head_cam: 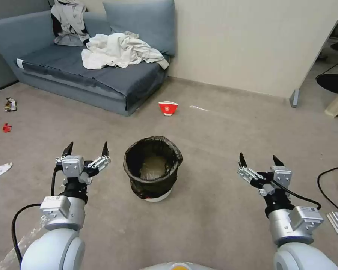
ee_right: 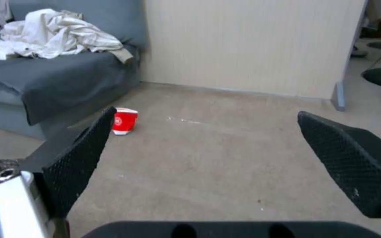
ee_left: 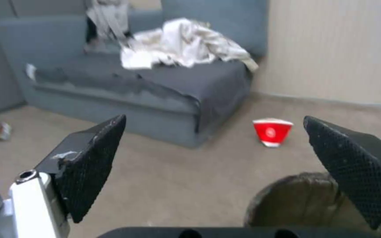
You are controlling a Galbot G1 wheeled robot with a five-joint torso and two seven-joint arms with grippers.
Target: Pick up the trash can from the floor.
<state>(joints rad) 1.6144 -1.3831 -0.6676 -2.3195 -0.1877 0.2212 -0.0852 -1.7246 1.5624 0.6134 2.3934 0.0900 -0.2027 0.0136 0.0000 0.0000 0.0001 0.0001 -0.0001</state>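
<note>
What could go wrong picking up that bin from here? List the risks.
1. The trash can wears a loose, crinkly bag over its rim; the open left gripper may pinch only plastic and slip.
2. The open right gripper hangs farther from the bin, so a two-sided squeeze could land unevenly and tip it on the floor.

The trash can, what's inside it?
The trash can holds a dark bag folded over its rim, with a pale patch at the bottom. Whatever lies under the bag is hidden.
</note>
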